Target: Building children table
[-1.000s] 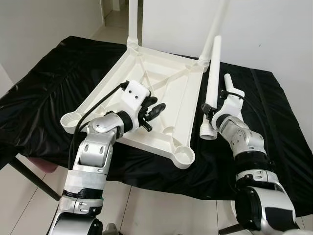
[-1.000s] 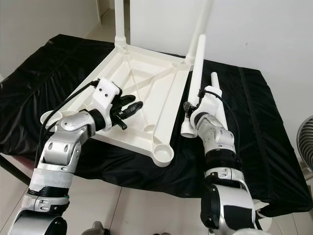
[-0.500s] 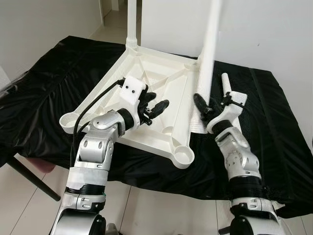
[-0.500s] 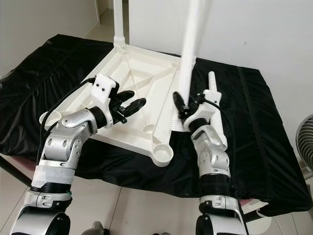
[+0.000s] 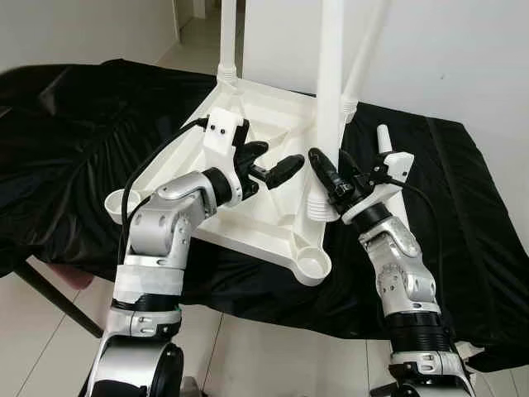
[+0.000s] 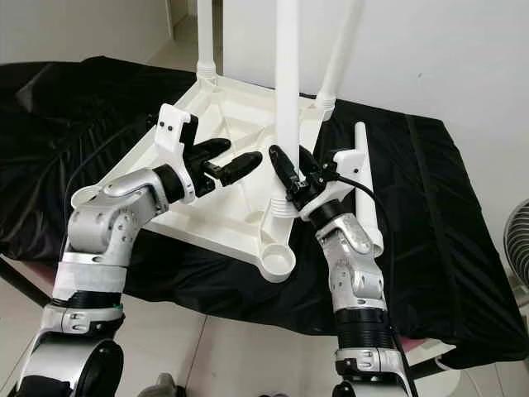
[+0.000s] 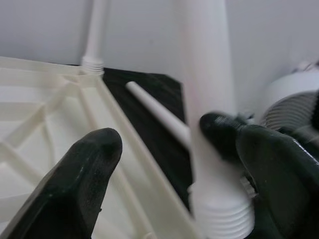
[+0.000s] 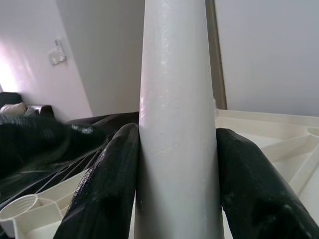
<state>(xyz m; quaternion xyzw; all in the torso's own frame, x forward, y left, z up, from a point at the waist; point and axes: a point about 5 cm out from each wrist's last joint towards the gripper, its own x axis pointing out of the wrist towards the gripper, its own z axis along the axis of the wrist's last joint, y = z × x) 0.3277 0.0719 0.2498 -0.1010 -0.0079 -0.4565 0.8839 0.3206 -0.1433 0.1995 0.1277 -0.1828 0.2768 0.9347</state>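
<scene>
A white table top (image 5: 273,124) lies upside down on a black-draped table (image 5: 74,149). Two white legs stand screwed into its far corners (image 5: 225,50) (image 5: 355,74). My right gripper (image 5: 332,178) is shut on a third white leg (image 5: 331,99) and holds it upright, its threaded end (image 5: 318,207) just above the top's near right rim. The right wrist view has the leg (image 8: 179,124) clamped between both fingers (image 8: 107,184). My left gripper (image 5: 271,160) hovers open over the top, just left of that leg (image 7: 207,99). Two near corner sockets (image 5: 312,265) (image 5: 122,201) stand unfilled.
A further loose leg (image 6: 360,136) lies on the black cloth right of the table top, behind my right arm. A fan (image 6: 517,240) stands at the far right. White walls rise behind the table, and pale floor tiles (image 5: 273,356) run in front.
My right gripper lifted the leg from the cloth, stood it upright and carried it left over the table top's rim. My left gripper rose a little.
</scene>
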